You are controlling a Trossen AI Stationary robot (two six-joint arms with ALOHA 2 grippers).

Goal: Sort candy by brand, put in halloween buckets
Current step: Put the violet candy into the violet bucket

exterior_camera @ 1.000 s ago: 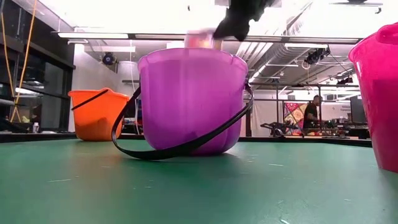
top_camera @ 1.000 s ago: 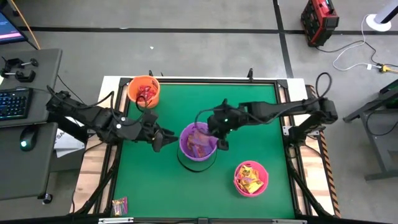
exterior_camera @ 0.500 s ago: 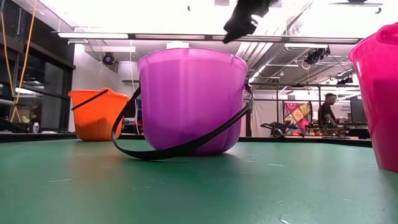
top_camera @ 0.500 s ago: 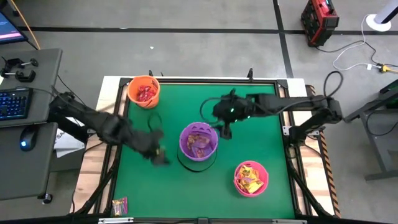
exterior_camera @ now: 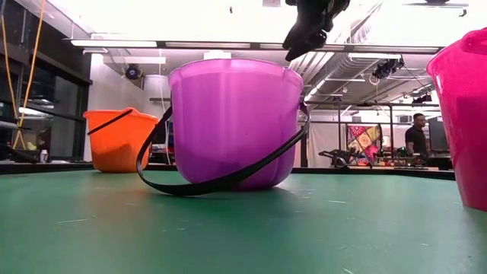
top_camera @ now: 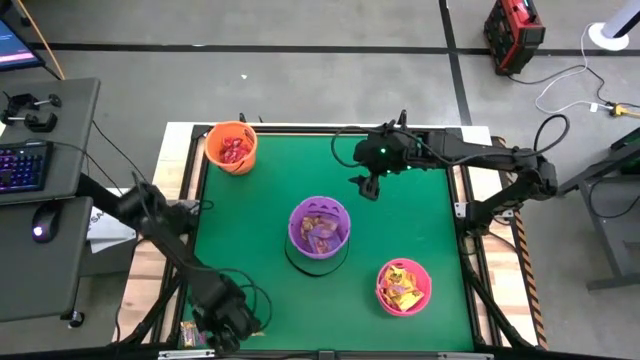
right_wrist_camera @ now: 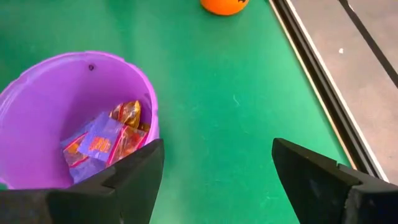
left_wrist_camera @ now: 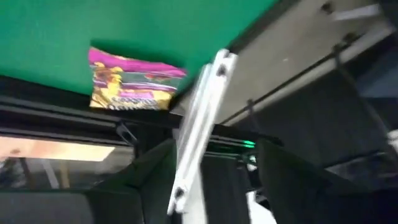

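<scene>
The right gripper [top_camera: 369, 189] hung spread and empty above the mat beyond the purple bucket [top_camera: 319, 227] of candy [right_wrist_camera: 102, 145]. The left gripper [top_camera: 228, 325] hovered by one stray packet [left_wrist_camera: 132, 79] at the table's near-left corner; its fingers I couldn't make out.

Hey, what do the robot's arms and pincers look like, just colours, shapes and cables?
Both arms are black, jointed tubes with loose black cables looping alongside. The right arm shows a small green light near its pincer, whose two fingers are broad, flat and dark. The left arm ends in a bulky black pincer.
</scene>
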